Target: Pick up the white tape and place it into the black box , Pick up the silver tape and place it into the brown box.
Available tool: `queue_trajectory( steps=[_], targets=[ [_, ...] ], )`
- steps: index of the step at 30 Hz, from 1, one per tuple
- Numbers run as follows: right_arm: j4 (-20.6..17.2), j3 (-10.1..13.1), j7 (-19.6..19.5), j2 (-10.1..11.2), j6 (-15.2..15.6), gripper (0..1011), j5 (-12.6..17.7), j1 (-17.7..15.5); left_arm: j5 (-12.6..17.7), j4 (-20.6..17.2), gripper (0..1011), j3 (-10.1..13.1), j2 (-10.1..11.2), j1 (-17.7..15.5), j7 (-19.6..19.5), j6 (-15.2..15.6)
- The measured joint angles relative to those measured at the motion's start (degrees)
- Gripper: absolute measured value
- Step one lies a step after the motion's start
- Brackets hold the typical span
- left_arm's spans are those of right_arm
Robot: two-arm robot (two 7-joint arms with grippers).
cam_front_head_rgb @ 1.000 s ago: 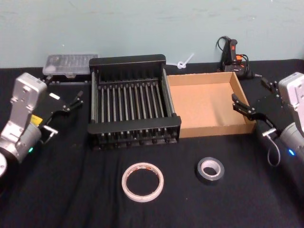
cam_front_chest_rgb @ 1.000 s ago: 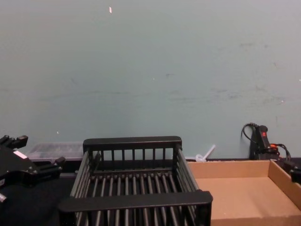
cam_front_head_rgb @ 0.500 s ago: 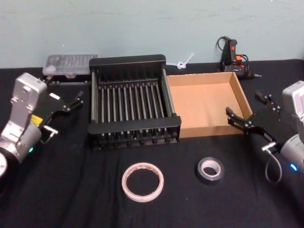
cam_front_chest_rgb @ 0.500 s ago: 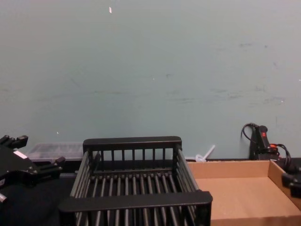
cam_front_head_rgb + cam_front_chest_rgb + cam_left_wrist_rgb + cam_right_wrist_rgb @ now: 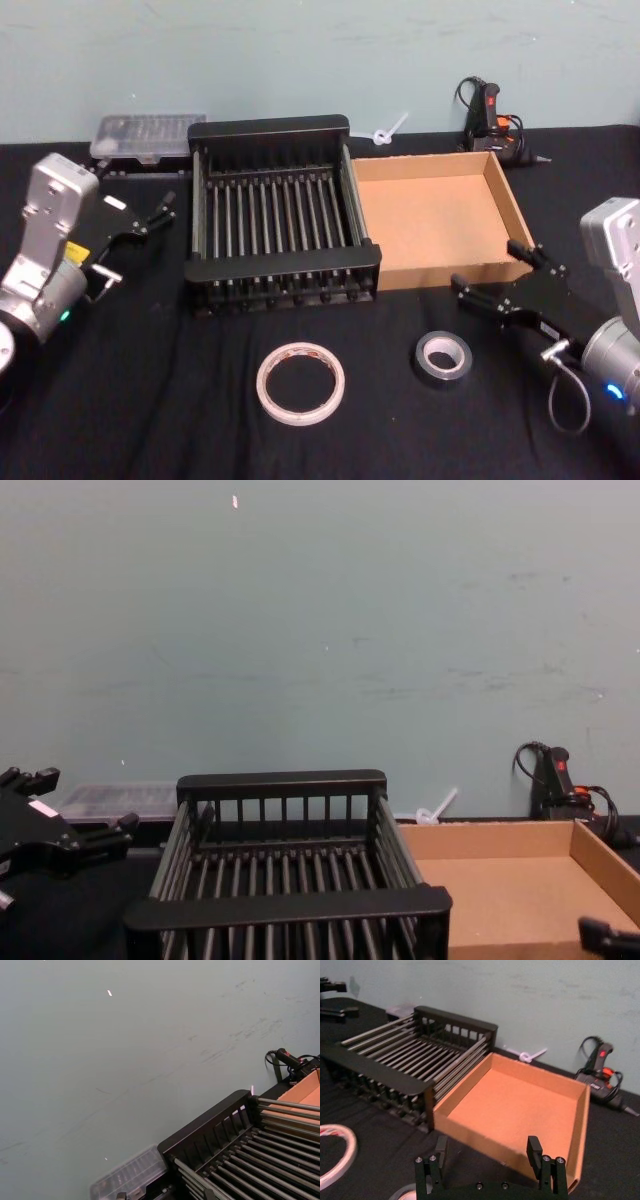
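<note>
The white tape, a wide thin ring, lies flat on the black cloth at the front centre; its edge also shows in the right wrist view. To its right lies the smaller silver tape. Behind them the black box and the brown box stand side by side, both holding nothing. My right gripper is open, hovering by the brown box's front right corner, just behind and right of the silver tape. Its fingers frame the brown box. My left gripper rests open, left of the black box.
A clear plastic case sits behind the black box at the back left. A glue gun with its cable and a white zip tie lie along the back wall. Black cloth covers the table.
My right gripper has moved forward, left and lower, from beside the brown box's right wall to its front right corner near the silver tape. The left arm and both tapes have not moved.
</note>
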Motion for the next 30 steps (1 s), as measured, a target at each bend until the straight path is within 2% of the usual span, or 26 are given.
queue_trajectory(
  steps=[12,18,30],
  targets=[
    [-3.4,0.8,2.0,0.7,6.8,1000,0.8,-2.9,0.0,0.0,1001,0.0,0.0,0.0,0.0,0.0],
    [-4.1,1.0,3.1,0.7,11.6,1000,1.2,-3.2,0.0,0.0,1001,0.0,0.0,0.0,0.0,0.0],
    [-4.4,0.6,4.0,0.4,16.6,1000,-1.0,-2.6,0.0,0.0,1001,0.0,0.0,0.0,0.0,0.0]
  ],
)
